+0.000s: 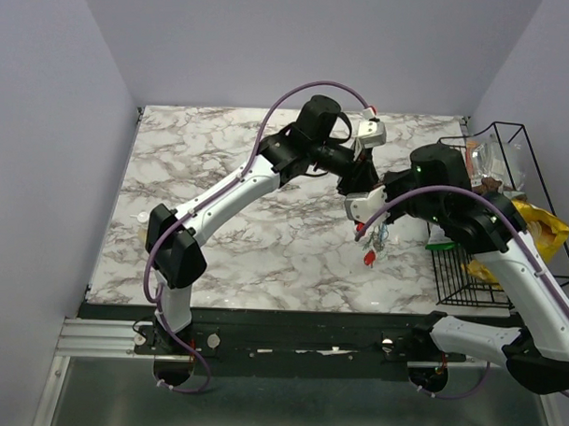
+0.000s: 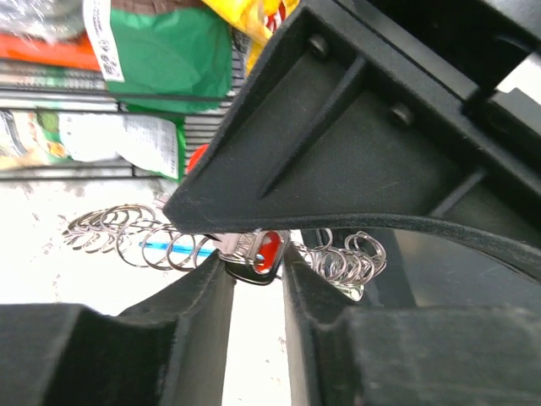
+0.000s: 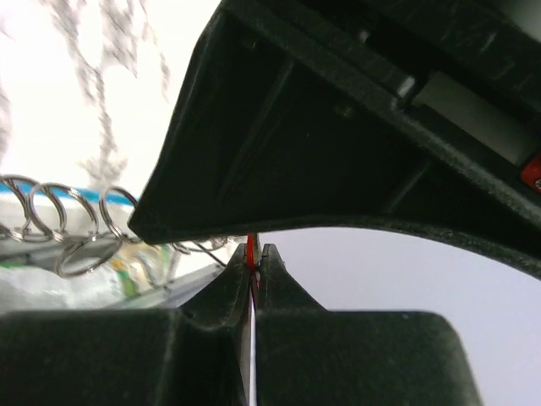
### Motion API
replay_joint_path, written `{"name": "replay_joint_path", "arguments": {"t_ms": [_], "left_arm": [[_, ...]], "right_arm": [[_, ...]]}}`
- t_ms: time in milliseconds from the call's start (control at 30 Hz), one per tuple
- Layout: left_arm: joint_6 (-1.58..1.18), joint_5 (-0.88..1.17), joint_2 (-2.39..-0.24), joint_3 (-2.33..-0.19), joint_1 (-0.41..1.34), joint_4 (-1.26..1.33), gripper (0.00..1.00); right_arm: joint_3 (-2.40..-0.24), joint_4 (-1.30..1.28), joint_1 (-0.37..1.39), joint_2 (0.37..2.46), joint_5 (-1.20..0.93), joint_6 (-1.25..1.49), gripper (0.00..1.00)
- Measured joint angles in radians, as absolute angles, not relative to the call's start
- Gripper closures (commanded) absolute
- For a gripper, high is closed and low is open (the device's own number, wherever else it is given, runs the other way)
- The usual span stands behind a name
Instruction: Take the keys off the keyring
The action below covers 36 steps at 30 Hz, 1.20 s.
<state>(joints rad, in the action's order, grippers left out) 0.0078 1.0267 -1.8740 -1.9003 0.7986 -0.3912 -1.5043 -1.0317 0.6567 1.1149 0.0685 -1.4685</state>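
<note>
Left gripper (image 2: 258, 279): jaws part-way apart, with nothing clamped between them; the red-headed key (image 2: 266, 254) is just beyond their tips.
Right gripper (image 3: 256, 254): jaws pressed together on a thin red sliver (image 3: 251, 247), probably a key head seen edge-on. I cannot tell whether it is the same key.
Keyring (image 2: 127, 235): a run of small silver split rings trails off to both sides of the left gripper, with a blue stretch (image 2: 165, 246) behind them.
Keys (image 1: 372, 242): they hang in a bunch under the two meeting grippers, above the right half of the table (image 1: 220, 173), near the wire basket (image 1: 451, 275) at its right edge.
Done: no key shows apart from the bunch.
Left: judging from this, every key has yet to come off. The held one looks like the first being worked free.
</note>
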Motion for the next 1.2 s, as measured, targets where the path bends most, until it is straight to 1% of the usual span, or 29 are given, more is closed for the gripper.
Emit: {"name": "replay_joint_path", "arguments": {"t_ms": [200,400,600,800,967,1067,1167,1200], "left_arm": [[-0.012,1.057,-1.829,-1.88,0.761,-0.382,0.52],[-0.113,1.145,-1.716,-1.765,0.671,-0.292,0.49],[-0.13,1.163,-1.675,-1.731,0.648,-0.279,0.47],[-0.098,1.164,-1.667,-1.777,0.603,-0.305,0.47],[-0.102,1.19,-1.623,-1.793,0.57,-0.296,0.47],[-0.145,1.221,-1.594,-1.793,0.566,-0.245,0.47],[-0.271,1.265,-1.567,-1.75,0.56,-0.087,0.47],[-0.345,1.281,-1.555,-1.713,0.557,0.02,0.46]], "right_arm": [[-1.477,-0.932,0.646,1.108,0.209,-1.605,0.99],[-1.474,-0.799,0.646,1.105,0.245,-1.659,0.99],[-1.464,-0.722,0.641,1.093,0.243,-1.726,0.99],[-1.463,-0.671,0.641,1.073,0.184,-1.781,0.99],[-1.415,-0.638,0.641,1.027,0.135,-1.821,0.99],[-1.391,-0.636,0.641,1.008,0.096,-1.834,0.99],[-1.377,-0.635,0.641,0.991,0.057,-1.833,0.99],[-1.377,-0.635,0.641,0.986,0.039,-1.831,0.99]]}}
